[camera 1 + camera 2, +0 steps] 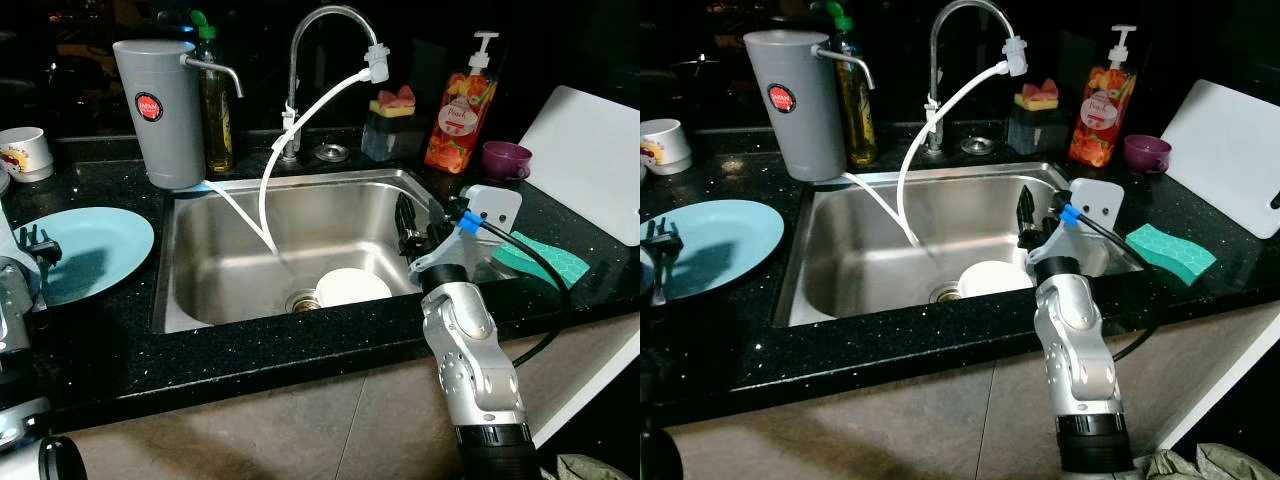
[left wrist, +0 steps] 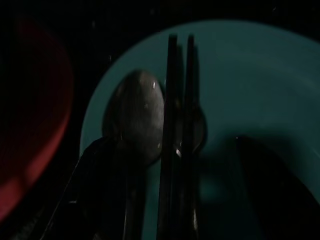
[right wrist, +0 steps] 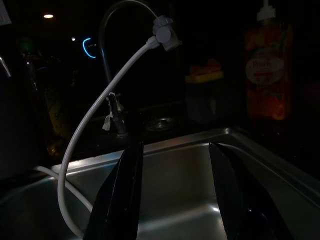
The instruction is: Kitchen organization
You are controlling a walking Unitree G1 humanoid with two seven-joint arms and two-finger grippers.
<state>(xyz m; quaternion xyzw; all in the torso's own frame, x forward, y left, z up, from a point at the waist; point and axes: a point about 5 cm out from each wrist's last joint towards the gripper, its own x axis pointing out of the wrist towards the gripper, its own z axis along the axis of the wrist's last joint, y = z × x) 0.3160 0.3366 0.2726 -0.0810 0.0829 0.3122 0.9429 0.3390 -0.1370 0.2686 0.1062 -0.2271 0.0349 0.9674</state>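
Note:
My left gripper (image 1: 35, 245) hovers over a light blue plate (image 1: 110, 235) on the black counter left of the sink. It is open around a metal spoon (image 2: 137, 115) and a pair of dark chopsticks (image 2: 177, 100), which lie on the plate (image 2: 250, 75) in the dim left wrist view. My right gripper (image 1: 405, 225) is open above the right side of the steel sink (image 1: 250, 230), with its fingers (image 3: 122, 195) apart and nothing between them. A white bowl (image 1: 350, 287) lies upside down on the sink floor beside the drain, below and left of that gripper.
A grey water filter (image 1: 160, 110), an oil bottle (image 1: 215, 100), the tap (image 1: 320, 40) with its white hose, a sponge holder (image 1: 392, 125), an orange soap bottle (image 1: 462, 110) and a purple cup (image 1: 506, 158) line the back. A white cutting board (image 1: 590, 170) and green sponge (image 1: 540, 260) lie right; a mug (image 1: 25, 152) stands far left.

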